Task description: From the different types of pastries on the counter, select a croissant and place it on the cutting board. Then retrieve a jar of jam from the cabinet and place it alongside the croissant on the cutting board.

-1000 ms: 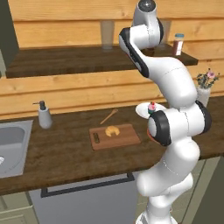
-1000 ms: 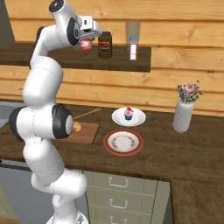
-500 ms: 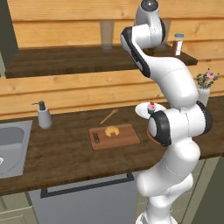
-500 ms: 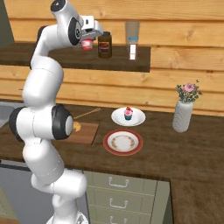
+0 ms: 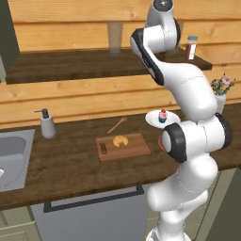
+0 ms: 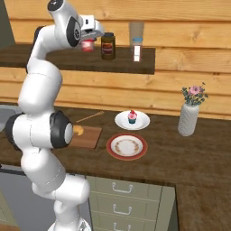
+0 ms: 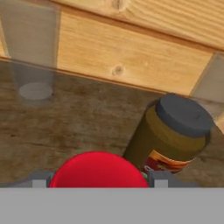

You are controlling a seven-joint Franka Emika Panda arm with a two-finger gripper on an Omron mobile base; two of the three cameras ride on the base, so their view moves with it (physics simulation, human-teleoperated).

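The gripper is up at the shelf, closed on the jam jar; in the hand view the red jar sits between the two grey fingertips, so the hold looks firm, though how deep the pads reach I cannot tell. Just beside it stands a dark-lidded jar, near enough that a sideways swing of the hand could knock it along the shelf or over its front edge. A clear glass stands further back against the wall, and a blue-capped shaker stands near the shelf's right end. Down on the worktop the croissant already lies on the board, near its middle, with bare wood to its right. The cupcake stays on its white plate off to the right. The likely risks from here: the jar slipping during the long descent, the elbow brushing the shelf edge, or the jar landing on the croissant or tipping at the board's edge if lowered off-centre.
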